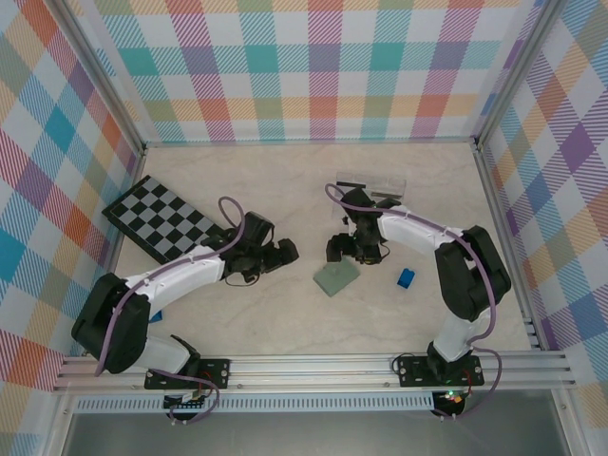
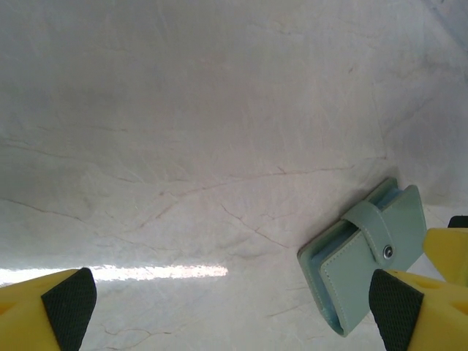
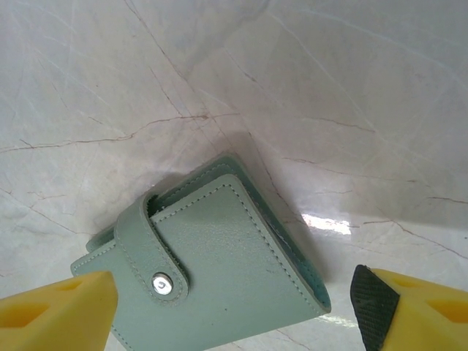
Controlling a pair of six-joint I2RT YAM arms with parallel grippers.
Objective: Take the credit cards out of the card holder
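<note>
The card holder (image 1: 336, 277) lies flat on the table, a sage-green wallet with its snap tab fastened. The credit cards are hidden inside it. My right gripper (image 1: 347, 249) hovers just above its far edge. In the right wrist view the card holder (image 3: 219, 270) lies below and between the spread fingertips (image 3: 376, 307), which do not press it; that gripper (image 3: 219, 318) is open. My left gripper (image 1: 283, 252) stands open to the left of the holder. In the left wrist view the card holder (image 2: 365, 263) sits by the right fingertip (image 2: 398, 307), with bare table between the pads.
A small bright-blue block (image 1: 407, 277) lies right of the holder. A clear tray (image 1: 375, 185) stands behind the right gripper. A checkerboard (image 1: 166, 220) lies at the left. The plaid walls (image 1: 304, 66) close in the table on three sides.
</note>
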